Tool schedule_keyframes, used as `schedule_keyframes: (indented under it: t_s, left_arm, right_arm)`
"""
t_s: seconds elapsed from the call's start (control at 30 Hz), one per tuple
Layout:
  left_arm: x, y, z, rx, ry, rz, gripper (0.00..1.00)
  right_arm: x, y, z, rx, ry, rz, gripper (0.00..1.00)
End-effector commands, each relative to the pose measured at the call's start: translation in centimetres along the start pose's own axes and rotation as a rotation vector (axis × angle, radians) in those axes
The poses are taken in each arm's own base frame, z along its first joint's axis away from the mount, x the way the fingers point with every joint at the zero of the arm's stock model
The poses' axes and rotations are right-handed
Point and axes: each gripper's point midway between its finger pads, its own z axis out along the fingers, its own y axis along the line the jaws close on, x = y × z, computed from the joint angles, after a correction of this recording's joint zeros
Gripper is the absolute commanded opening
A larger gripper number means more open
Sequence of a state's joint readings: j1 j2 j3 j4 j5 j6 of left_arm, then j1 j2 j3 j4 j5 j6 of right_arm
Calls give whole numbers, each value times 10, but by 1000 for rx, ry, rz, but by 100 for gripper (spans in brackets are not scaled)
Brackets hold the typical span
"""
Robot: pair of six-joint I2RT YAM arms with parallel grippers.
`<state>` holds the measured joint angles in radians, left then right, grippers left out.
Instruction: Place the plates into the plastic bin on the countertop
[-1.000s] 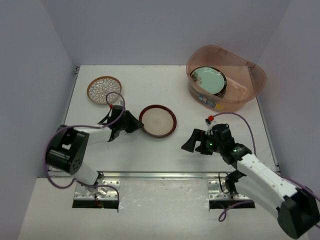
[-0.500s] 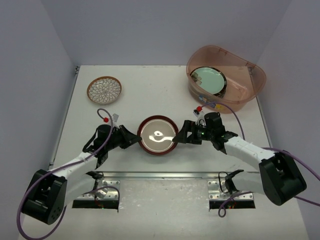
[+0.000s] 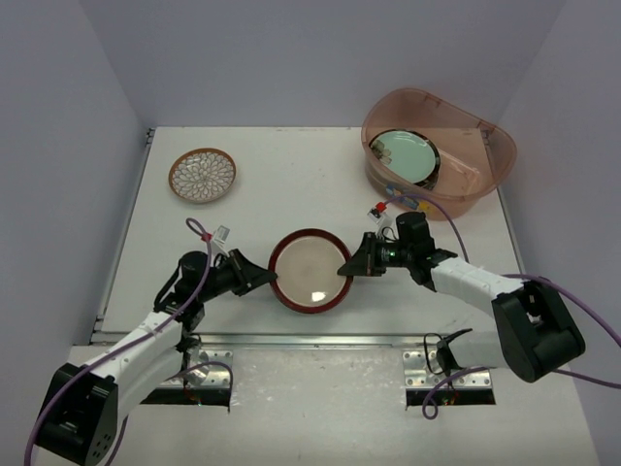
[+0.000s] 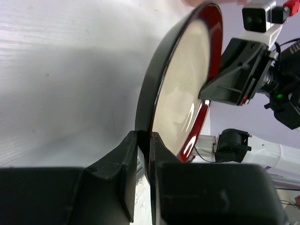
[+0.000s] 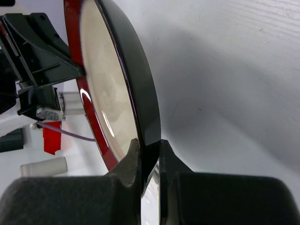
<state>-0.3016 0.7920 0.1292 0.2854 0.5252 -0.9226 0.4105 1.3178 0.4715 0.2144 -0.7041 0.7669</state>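
The dark-red rimmed cream plate [image 3: 310, 274] sits near the middle of the worktop's [image 3: 291, 184] near edge, face up and apparently raised off the surface. 2 claws hold it at once: the left claw [image 3: 267, 277] is pinched tight on its left rim, and the right claw [image 3: 347, 264] is closed on the opposite rim. Both wrist views show only a thin bite on the glossy edge. If the arms move out of step, or the left lets go before the right grip is firm, the rim could slip and the plate drop. The plastic bin [image 3: 485, 131] stands well apart at the far right corner, with a mint green plate [image 3: 408, 153] inside; a careless drop there could knock ceramic on ceramic. The bin's small label [image 3: 415, 201] is too small to read.
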Motion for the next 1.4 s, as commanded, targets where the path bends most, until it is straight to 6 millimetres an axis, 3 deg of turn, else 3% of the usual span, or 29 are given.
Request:
schedule_keyframes:
  t_s: [0.0, 0.07, 0.13, 0.17, 0.23, 0.27, 0.3, 0.43, 0.53, 0.7, 0.77, 0.93, 1.0, 1.07, 1.1, 1.17, 1.3, 1.37]
  left_arm:
    - [-17, -52, -4, 186, -38, 69, 0]
    - [-19, -48, -3, 157, -46, 71, 3]
    - [-23, -41, -1, 100, -59, 80, 18]
    - [-26, -38, -2, 76, -69, 86, 30]
    - [-35, -38, -4, 36, -105, 96, 66]
    - [-40, -40, -7, 11, -121, 103, 91]
    - [-47, -44, -10, -14, -148, 120, 99]
    - [-92, -69, -34, -128, -301, 201, 100]
    - [-123, -75, -76, -320, -438, 242, 100]
    - [-144, -93, -144, -481, -579, 346, 100]
    - [-144, -105, -157, -479, -582, 387, 100]
    - [-133, -105, -167, -475, -528, 535, 100]
    - [-131, -104, -169, -476, -526, 548, 100]
    - [-126, -109, -170, -436, -524, 567, 100]
    - [-126, -111, -170, -424, -525, 572, 100]
    - [-125, -115, -174, -406, -542, 574, 100]
    - [-113, -112, -171, -371, -512, 558, 100]
    - [-98, -90, -151, -365, -435, 528, 100]
  right_arm:
    - [-15, 20, -2, -83, -39, -83, 0]
    - [-16, 23, -4, -92, -43, -82, 0]
    - [-18, 28, -6, -103, -51, -73, 0]
    - [-19, 29, -7, -108, -56, -65, 0]
    - [-23, 30, -10, -114, -70, -37, 0]
    - [-26, 29, -12, -115, -83, -20, 0]
    - [-28, 30, -15, -123, -97, 1, 0]
    - [-43, 28, -26, -133, -174, 90, 0]
    - [-59, 28, -38, -125, -247, 148, 0]
    - [-115, 52, -73, -140, -397, 176, 0]
    - [-143, 45, -92, -104, -483, 235, 0]
    - [-229, 31, -156, -36, -774, 368, 0]
    - [-249, 19, -165, 37, -828, 399, 0]
    - [-283, 20, -182, 68, -921, 404, 0]
    - [-289, 8, -181, 97, -931, 434, 0]
    - [-327, -8, -193, 190, -990, 471, 0]
    - [-360, -54, -205, 378, -1090, 531, 0]
    - [-371, -66, -210, 430, -1124, 523, 0]
